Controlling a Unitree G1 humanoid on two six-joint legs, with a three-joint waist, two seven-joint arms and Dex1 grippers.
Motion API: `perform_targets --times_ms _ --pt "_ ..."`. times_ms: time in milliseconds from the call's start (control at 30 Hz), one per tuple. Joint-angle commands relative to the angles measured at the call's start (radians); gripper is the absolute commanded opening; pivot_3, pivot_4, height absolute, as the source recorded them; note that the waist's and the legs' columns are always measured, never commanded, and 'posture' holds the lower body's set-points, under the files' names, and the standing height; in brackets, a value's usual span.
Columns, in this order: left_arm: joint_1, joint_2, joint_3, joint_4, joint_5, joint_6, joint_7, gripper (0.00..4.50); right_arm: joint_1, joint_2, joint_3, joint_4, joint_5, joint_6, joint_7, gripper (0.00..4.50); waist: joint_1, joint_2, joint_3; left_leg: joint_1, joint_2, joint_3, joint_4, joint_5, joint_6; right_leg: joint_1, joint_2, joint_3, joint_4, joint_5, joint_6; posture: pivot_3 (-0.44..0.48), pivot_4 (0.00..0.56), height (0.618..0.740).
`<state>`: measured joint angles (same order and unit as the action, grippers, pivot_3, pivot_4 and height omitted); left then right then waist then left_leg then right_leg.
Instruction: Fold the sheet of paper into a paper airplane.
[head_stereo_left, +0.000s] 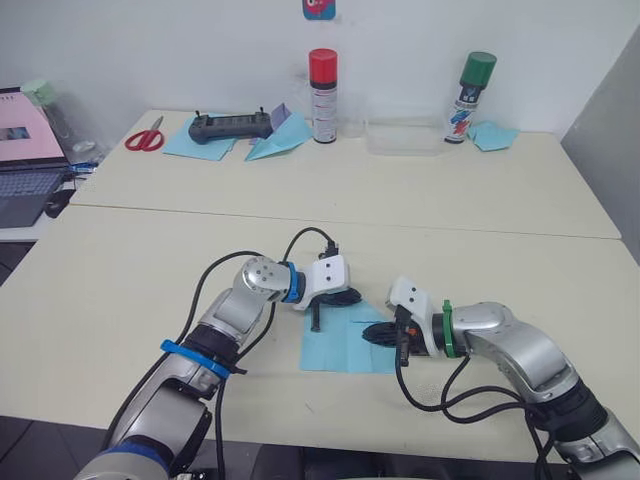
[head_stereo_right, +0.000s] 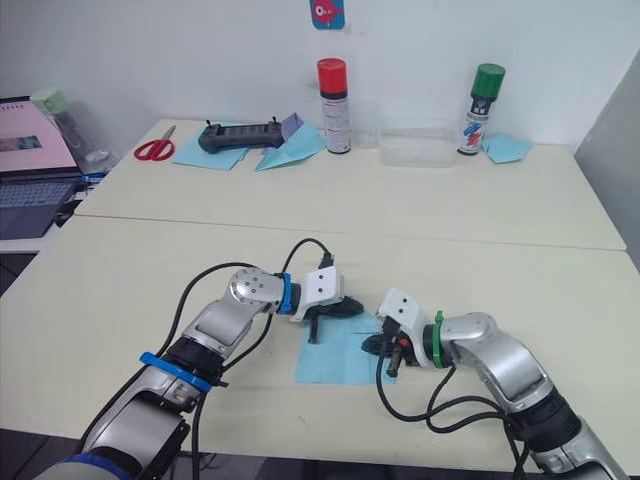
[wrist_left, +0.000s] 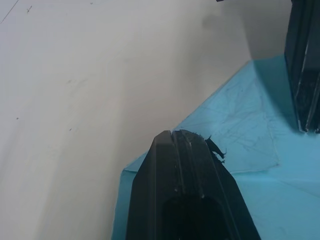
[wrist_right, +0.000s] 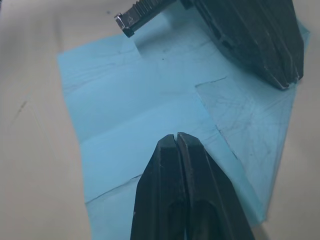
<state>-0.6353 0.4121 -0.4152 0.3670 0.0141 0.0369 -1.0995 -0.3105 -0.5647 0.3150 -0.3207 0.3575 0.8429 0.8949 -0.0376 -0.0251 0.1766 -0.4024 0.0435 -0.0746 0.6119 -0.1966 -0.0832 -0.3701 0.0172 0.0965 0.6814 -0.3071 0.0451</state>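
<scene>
The sheet of paper (head_stereo_left: 335, 352), light blue and creased, lies flat near the front edge of the near table, with one corner folded over into a flap (wrist_right: 240, 110). My left gripper (head_stereo_left: 352, 298) reaches in from the left and is shut, its tips low over the paper's far edge. My right gripper (head_stereo_left: 376, 332) comes in from the right, also shut, with its tips over the paper's right side. Nothing is held between either pair of fingers. The two grippers' tips are a short way apart.
On the far table stand a red-capped spray can (head_stereo_left: 323, 95) and a green-capped one (head_stereo_left: 472, 95), with a clear tray (head_stereo_left: 403, 137) between them. Also there: red scissors (head_stereo_left: 145, 138), a black controller (head_stereo_left: 232, 125), and a larger light-blue dart (head_stereo_left: 278, 143). A laptop (head_stereo_left: 25, 160) sits at far left.
</scene>
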Motion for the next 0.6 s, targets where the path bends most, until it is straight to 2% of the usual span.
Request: perform_targets --times_ms 33,100,200,367,600 --pt "0.007 -0.010 -0.025 0.048 0.051 0.005 0.018 0.00 -0.003 -0.028 -0.092 -0.087 0.114 0.065 0.040 0.04 0.002 0.000 0.000 0.000 0.000 0.000 0.000 0.000 0.000 0.000 0.000 0.000 0.000 0.000 0.000 0.000 0.150 0.740" --pt "0.002 -0.015 -0.024 0.057 0.053 0.001 0.020 0.00 -0.014 -0.039 -0.121 -0.089 0.141 0.087 0.038 0.04 0.003 0.000 0.000 0.000 0.000 0.000 0.000 0.000 0.000 0.000 0.000 0.000 0.000 0.000 0.000 0.000 0.150 0.740" --pt "-0.003 -0.020 -0.022 0.067 0.055 -0.006 0.020 0.00 -0.045 0.005 -0.150 -0.035 0.115 0.070 -0.045 0.04 0.002 0.000 0.000 0.000 0.000 0.000 0.000 0.000 0.000 0.000 0.000 0.000 0.000 0.000 0.000 0.000 0.150 0.740" --pt "-0.010 -0.023 -0.020 0.079 0.058 -0.016 0.013 0.00 -0.061 0.072 -0.086 0.050 0.003 0.003 -0.164 0.04 0.005 0.000 0.000 0.000 -0.001 0.000 0.000 0.000 0.000 0.000 0.000 0.000 0.000 0.000 0.001 0.000 0.150 0.740" --pt "-0.021 -0.024 -0.021 0.098 0.066 -0.032 0.010 0.00 -0.013 0.064 -0.030 0.059 -0.067 0.011 -0.218 0.04 0.005 0.000 0.000 -0.001 -0.001 0.000 0.000 0.000 0.000 -0.001 -0.001 0.000 -0.001 0.000 0.001 0.000 0.150 0.740"
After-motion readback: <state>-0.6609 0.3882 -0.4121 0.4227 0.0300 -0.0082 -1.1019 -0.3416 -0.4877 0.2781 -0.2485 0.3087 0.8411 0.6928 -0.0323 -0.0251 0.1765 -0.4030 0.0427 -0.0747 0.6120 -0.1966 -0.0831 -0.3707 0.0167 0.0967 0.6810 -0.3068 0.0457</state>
